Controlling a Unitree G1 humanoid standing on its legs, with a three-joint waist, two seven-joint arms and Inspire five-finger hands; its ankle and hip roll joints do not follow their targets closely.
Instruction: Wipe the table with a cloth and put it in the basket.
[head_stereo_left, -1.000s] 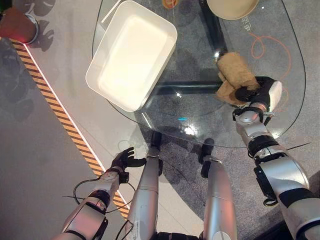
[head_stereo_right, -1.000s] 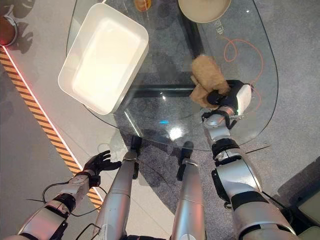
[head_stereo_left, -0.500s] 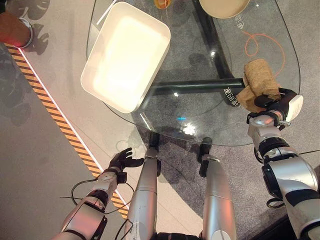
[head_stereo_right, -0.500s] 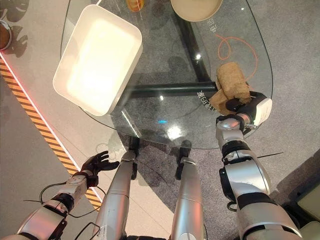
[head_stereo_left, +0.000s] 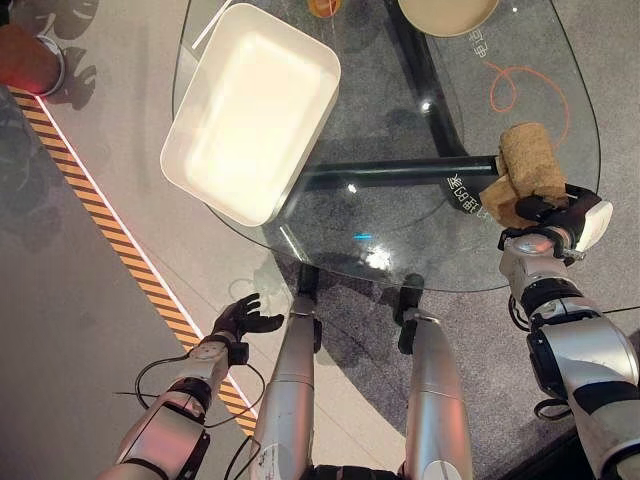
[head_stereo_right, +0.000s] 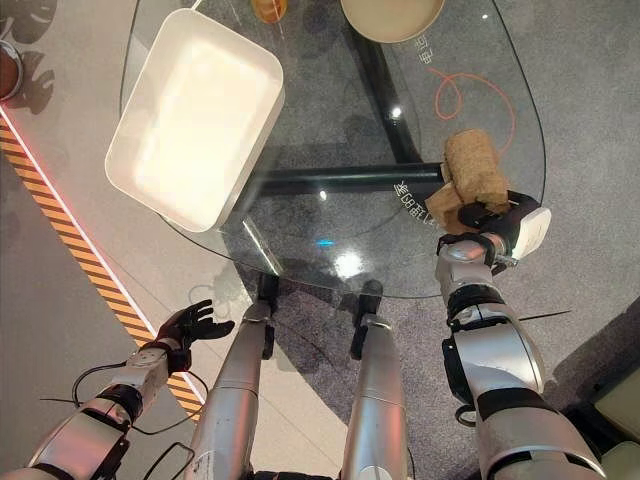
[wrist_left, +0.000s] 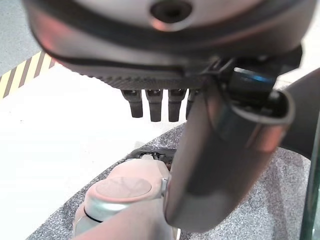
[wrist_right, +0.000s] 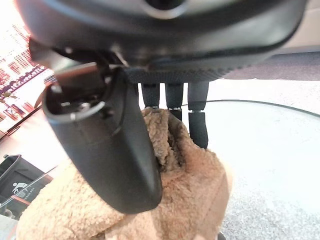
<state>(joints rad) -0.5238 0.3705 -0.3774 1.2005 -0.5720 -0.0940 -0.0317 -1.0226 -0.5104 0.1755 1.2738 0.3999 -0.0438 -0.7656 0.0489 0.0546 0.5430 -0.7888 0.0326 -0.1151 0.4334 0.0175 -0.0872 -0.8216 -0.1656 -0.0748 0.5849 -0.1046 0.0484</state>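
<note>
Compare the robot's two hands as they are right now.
The right hand is up at the glass table, while the left hand hangs low over the floor beside the striped tape. The right hand's fingers curl into the brown cloth, pinching it; the left hand holds nothing, its fingers loosely spread. The right hand sits far from the white basket, at the table's right edge. Both hands are dark.

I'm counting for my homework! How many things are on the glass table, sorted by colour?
White: 1, the basket
Brown: 1, the cloth under the right hand
Beige: 1, the bowl
Orange: 2, the small cup and the cord loop
Total: 5
</note>
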